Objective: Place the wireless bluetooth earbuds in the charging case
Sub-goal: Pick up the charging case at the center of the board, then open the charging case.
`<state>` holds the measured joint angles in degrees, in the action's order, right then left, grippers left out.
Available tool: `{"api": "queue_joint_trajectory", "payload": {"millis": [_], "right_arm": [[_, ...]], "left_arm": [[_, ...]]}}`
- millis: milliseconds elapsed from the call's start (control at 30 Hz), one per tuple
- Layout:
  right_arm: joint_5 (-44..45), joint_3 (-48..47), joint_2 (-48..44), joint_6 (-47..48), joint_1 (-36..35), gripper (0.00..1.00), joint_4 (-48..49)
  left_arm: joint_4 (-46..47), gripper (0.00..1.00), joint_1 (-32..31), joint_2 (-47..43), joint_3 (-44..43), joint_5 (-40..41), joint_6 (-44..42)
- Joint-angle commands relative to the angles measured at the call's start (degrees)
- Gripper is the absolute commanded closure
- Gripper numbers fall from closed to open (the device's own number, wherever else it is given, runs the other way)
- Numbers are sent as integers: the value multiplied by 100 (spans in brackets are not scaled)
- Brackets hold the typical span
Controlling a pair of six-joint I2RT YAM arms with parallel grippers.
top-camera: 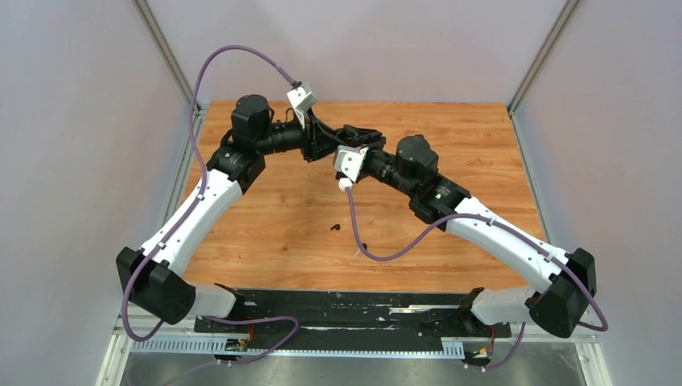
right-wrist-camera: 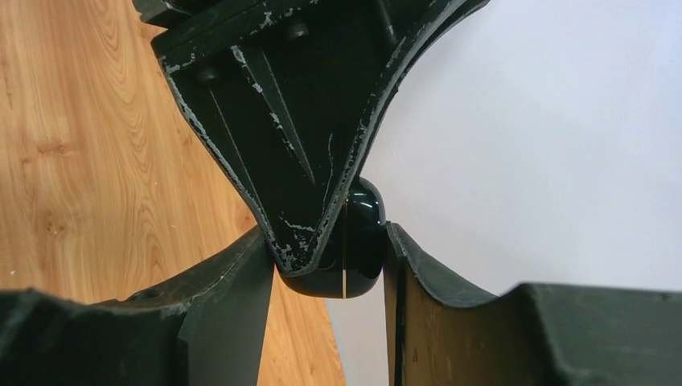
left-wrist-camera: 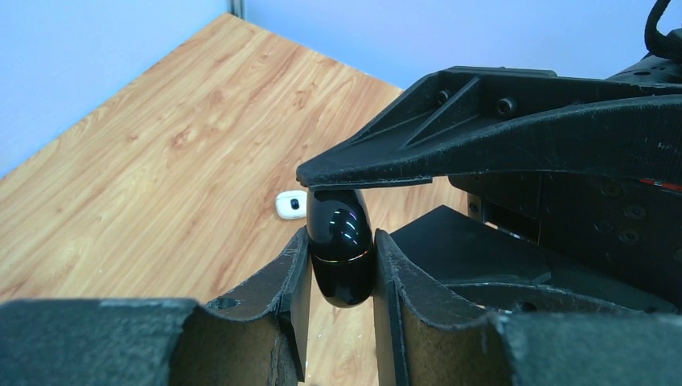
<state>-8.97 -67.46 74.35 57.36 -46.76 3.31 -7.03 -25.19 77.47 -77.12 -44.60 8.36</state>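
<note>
A glossy black charging case [left-wrist-camera: 342,261], closed with a thin seam round it, hangs above the table between both grippers. My left gripper [left-wrist-camera: 342,241] is shut on it, both pads pressed against its sides. My right gripper [right-wrist-camera: 326,241] also holds the case [right-wrist-camera: 363,241], with one left finger [right-wrist-camera: 281,121] crossing in front of it. In the top view the two grippers meet at the back middle of the table [top-camera: 354,138] and hide the case. A small white object [left-wrist-camera: 291,204] lies on the wood below. A small black earbud [top-camera: 334,227] lies near the table's middle.
The wooden table [top-camera: 265,233] is ringed by grey walls on three sides. A purple cable [top-camera: 386,253] from the right wrist droops over the table, in the top view close to the black earbud. The arm bases [top-camera: 354,310] stand at the near edge.
</note>
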Motion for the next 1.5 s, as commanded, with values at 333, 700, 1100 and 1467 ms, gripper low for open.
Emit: {"api": "queue_joint_trajectory", "payload": {"millis": [333, 700, 1100, 1467], "right_arm": [[-2639, -1990, 266, -2656, 1269, 11, -3574], [-4993, -3115, 1212, -4127, 2085, 18, -4118], [-4942, -2880, 1460, -4807, 2043, 23, -3532], [-4501, -2893, 1720, -5102, 2039, 26, -3258]], "left_arm": [[1224, 100, 614, 108, 356, -2309, -752], [-566, 100, 756, 361, -93, -3166, -2864], [-546, 100, 648, 328, -28, -2977, -2635], [-510, 100, 440, 247, -46, -2902, -2393]]}}
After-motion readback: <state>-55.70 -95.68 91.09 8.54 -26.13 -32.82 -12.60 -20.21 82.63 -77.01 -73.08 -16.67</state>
